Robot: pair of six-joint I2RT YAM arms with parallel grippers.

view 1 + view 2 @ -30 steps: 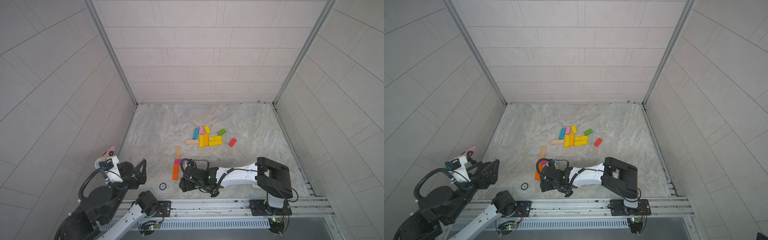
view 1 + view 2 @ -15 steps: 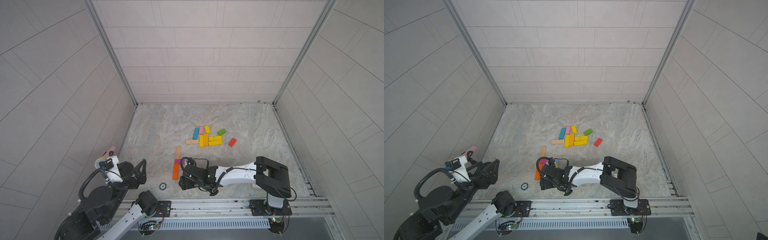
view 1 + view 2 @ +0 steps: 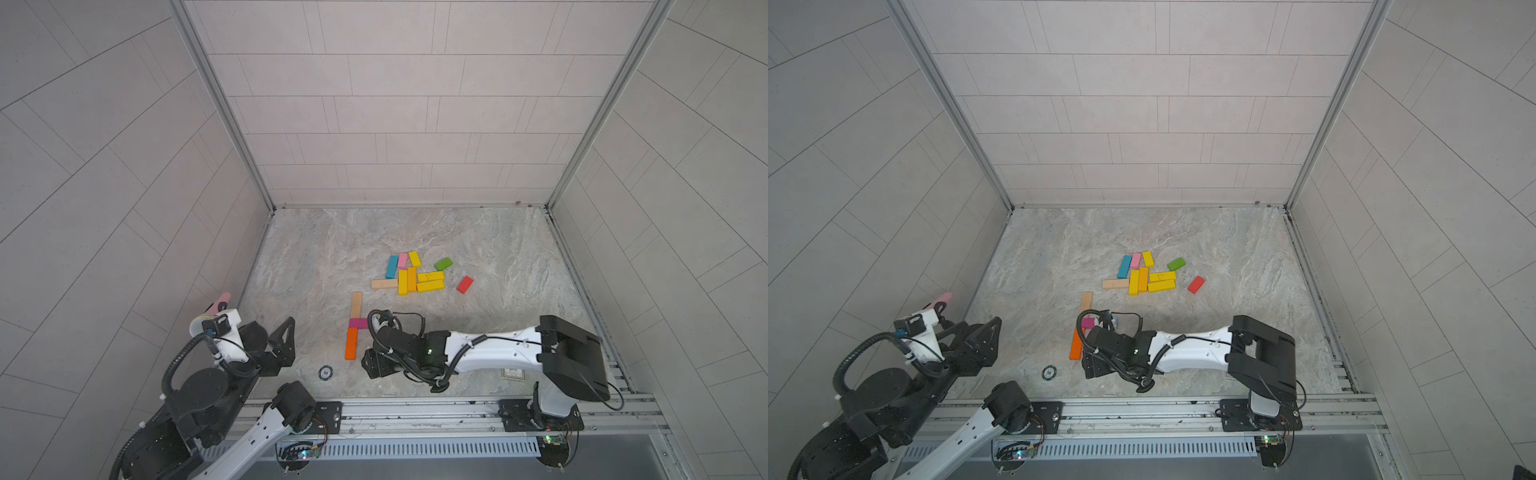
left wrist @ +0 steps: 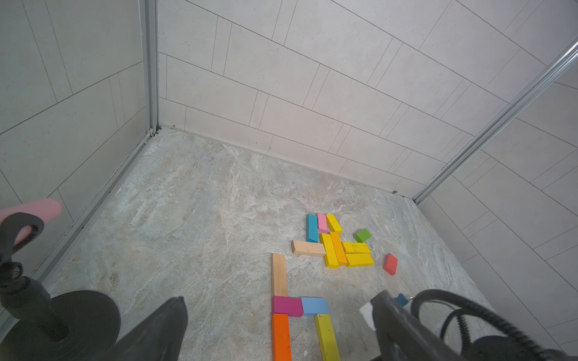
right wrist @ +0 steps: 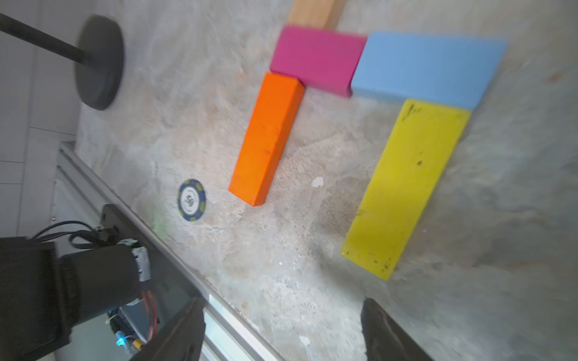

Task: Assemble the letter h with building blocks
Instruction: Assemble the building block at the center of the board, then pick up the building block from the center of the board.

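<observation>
**Marbled tabletop, h laid out: lift the right tool clear without a nudge**

Marbled grey tabletop (image 3: 478, 249) inside tiled walls carries the letter near the front rail, close under the right arm. 5 building blocks make it. A plain wood block (image 4: 279, 275) and an orange block (image 5: 266, 137) form the stem. A magenta block (image 5: 316, 59) sits between them and juts sideways, and a light blue block (image 5: 422, 65) butts against it as the bridge. A yellow block (image 5: 403, 187) drops from the blue one as the 2nd leg. All 5 appear to touch their neighbours. Spare blocks (image 3: 415, 276) lie clustered farther back, well apart from the letter.

The right tool (image 5: 281, 303) hovers by the front end of the yellow block, released, jaws apart with nothing between them. The left tool (image 4: 280, 297) is parked at the side, wide open and empty.

The shape reads as complete, so the step in hand is probably the withdrawal. The right tool should rise straight up before any swing, because a sideways drag near the yellow leg could skew it off the blue bridge. Its looping cable should also pass high over the stem. The yellow leg looks about parallel to the orange one, so no touch-up seems needed. The poker chip (image 5: 191, 200) beside the orange block can be left alone.
</observation>
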